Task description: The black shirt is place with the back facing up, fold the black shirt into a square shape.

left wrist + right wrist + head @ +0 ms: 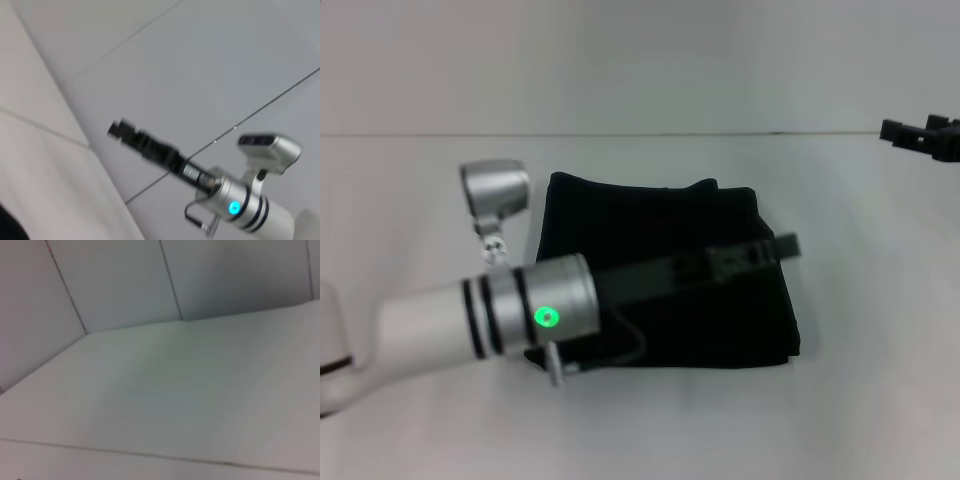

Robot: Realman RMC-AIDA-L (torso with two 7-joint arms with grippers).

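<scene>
The black shirt (660, 210) lies folded into a rough square on the white table, in the middle of the head view. My left arm reaches across it from the lower left. The left gripper (785, 245) hangs over the shirt's right edge, seen side-on as one thin black bar. My right gripper (920, 135) is far off at the upper right edge, away from the shirt. It also shows in the left wrist view as the right gripper (119, 130) on its silver arm. A dark corner of the shirt (7, 227) shows there too.
The white table (860, 400) spreads out on all sides of the shirt. A pale wall (640, 60) rises behind the table's far edge. The right wrist view shows only the table surface (175, 405) and wall panels.
</scene>
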